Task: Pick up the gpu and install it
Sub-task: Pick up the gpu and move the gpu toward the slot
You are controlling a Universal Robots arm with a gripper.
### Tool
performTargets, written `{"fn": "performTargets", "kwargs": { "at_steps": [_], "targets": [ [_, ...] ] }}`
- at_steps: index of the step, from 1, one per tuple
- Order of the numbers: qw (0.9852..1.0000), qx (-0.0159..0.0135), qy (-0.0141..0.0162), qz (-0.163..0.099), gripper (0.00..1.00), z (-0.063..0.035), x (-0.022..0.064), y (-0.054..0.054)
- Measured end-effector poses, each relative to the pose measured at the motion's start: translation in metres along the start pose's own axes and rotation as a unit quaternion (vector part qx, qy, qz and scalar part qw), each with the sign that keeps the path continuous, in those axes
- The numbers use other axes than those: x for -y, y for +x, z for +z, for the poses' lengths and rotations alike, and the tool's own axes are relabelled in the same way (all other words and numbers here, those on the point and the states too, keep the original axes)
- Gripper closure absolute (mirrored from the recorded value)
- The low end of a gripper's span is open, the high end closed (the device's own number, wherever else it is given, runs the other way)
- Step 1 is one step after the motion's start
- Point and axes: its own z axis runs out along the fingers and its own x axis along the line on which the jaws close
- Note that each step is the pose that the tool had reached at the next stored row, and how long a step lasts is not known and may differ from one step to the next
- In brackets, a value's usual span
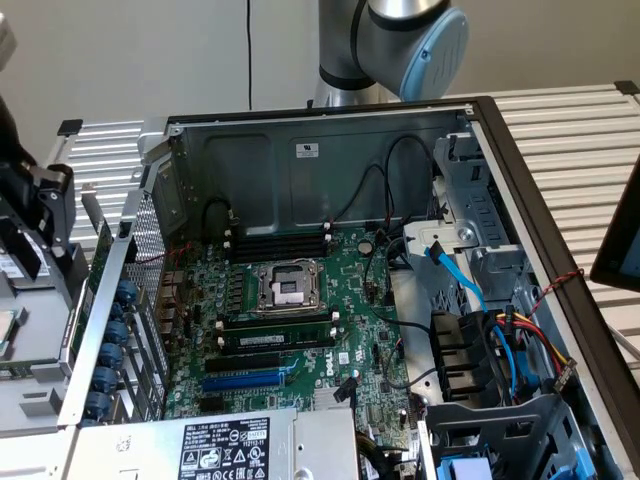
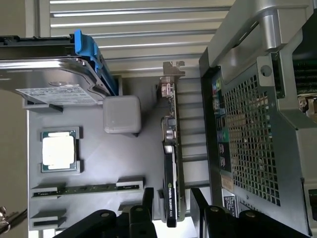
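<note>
Claw (image 2: 172, 201) open, straddling upright gpu (image 2: 171, 158) (tray (image 2: 99, 163) at nine o'clock of case (image 1: 330, 150), exterior view); not yet gripped, blue slot (image 1: 245, 381) vacant.

The gpu (image 2: 171, 163) stands on edge on the tray (image 2: 99, 163), between case (image 2: 252, 148) and processor (image 2: 58, 150).

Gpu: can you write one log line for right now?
gripper: open, either side of gpu | gpu: on edge in tray, not gripped | install: not done
</note>
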Motion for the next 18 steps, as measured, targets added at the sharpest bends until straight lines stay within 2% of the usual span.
{"fn": "performTargets", "kwargs": {
  "at_steps": [3, 12, 15, 18],
  "targets": [
    [1.0, 0.0002, 0.0023, 0.008, 0.58, 0.0032, 0.0004, 0.0],
    [0.9999, 0.0009, 0.0025, 0.013, 0.58, 0.0196, 0.0022, 0.001],
    [0.9999, 0.0007, 0.0017, 0.013, 0.58, 0.0249, 0.0029, 0.001],
    [0.9999, 0.0003, -0.0026, 0.014, 0.58, 0.0297, 0.0033, 0.001]
  ]
}}
